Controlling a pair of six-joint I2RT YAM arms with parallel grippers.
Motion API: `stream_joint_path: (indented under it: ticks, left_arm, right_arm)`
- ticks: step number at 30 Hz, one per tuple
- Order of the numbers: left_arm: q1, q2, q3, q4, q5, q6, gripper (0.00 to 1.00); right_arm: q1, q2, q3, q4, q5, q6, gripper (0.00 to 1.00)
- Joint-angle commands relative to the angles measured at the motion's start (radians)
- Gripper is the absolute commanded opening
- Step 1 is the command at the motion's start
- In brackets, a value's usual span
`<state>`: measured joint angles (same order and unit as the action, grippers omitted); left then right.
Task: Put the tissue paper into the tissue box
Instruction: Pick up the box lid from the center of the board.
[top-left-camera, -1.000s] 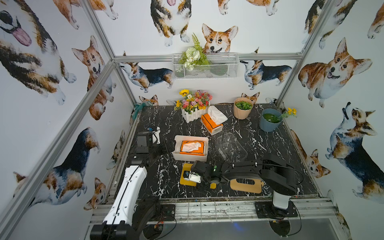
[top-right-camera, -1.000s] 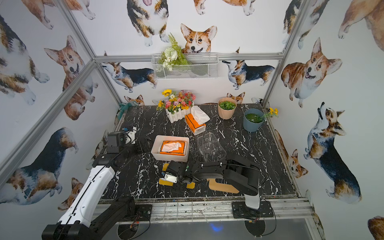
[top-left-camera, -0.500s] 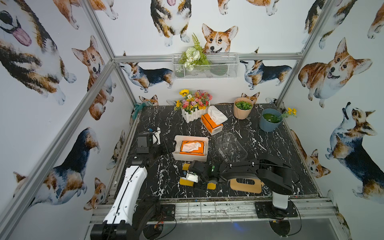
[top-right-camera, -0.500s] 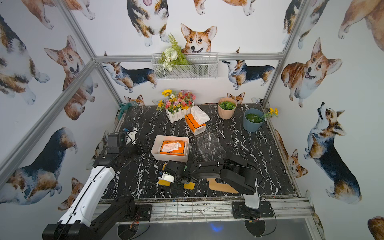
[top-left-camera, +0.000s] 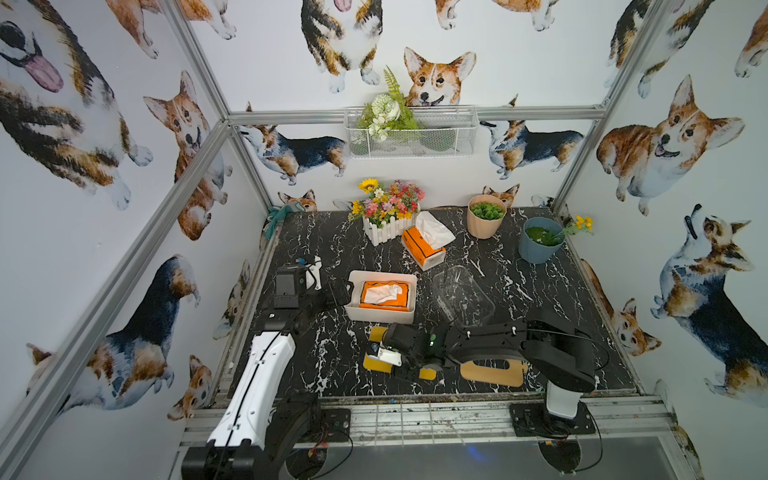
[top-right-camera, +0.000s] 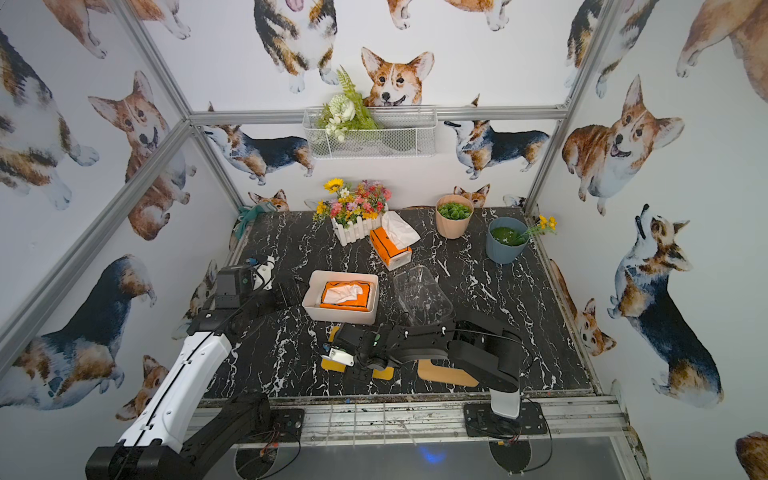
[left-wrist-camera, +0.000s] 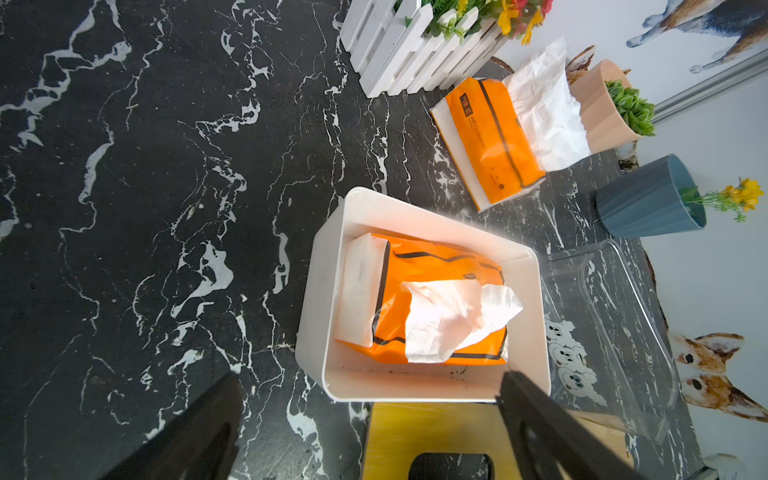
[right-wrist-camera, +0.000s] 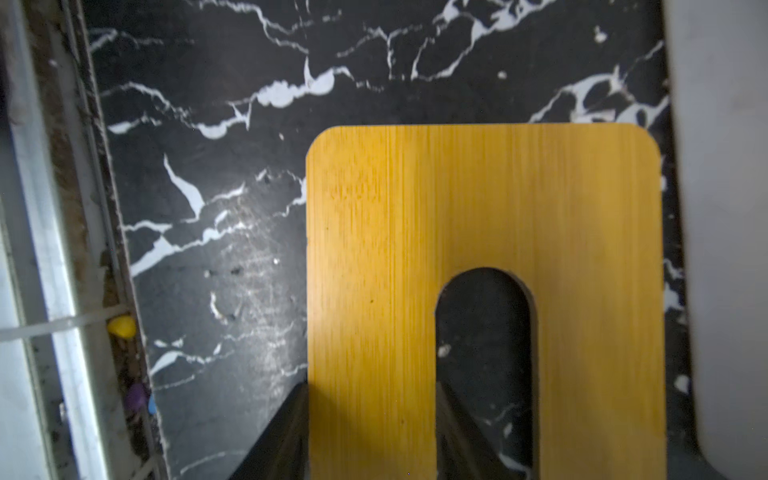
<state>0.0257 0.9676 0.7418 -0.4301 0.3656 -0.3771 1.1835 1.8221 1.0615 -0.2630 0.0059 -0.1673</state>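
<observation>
Orange plastic wraps the tissue pack (left-wrist-camera: 436, 266), which lies inside the white box (left-wrist-camera: 318, 291) with one tissue (left-wrist-camera: 453, 316) poking up out of its top. The pack looks light and squashy, and its wrap is likely slippery, so a squeeze on the long sides would hold it best. The loose tissue is soft and thin and would tear if pulled hard. A gentle pinch low down, near where it comes out, seems safest. Just in front of the box a wooden lid (right-wrist-camera: 478, 199) lies flat on the black table (right-wrist-camera: 216, 232). The right claw (right-wrist-camera: 372, 386) has one finger at the lid's outer edge and one in its slot, pinching the strip between them (the lid is stiff and thin, so it may slide before it lifts). The left claw (left-wrist-camera: 370, 378) is spread wide near one end of the box and holds nothing. The pack seems to be in already, so the lid is probably next, with the tissue fed up through the slot.
</observation>
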Motion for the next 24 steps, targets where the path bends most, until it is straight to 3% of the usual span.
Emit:
stream_joint_path:
  ticks: [1,14,24]
  left_arm:
    - [0.002,-0.009,-0.002,0.016,0.013,-0.006,1.0]
    - [0.002,-0.009,-0.005,0.022,0.034,-0.011,1.0]
    - [0.001,-0.052,-0.045,0.05,0.204,-0.024,1.0]
  right_arm:
    - [0.0,-0.04,-0.007,-0.069,0.023,-0.027,0.35]
    - [-0.002,-0.066,-0.009,-0.116,0.019,-0.072,0.35]
    - [-0.006,-0.227,0.042,-0.122,-0.067,-0.066,0.3]
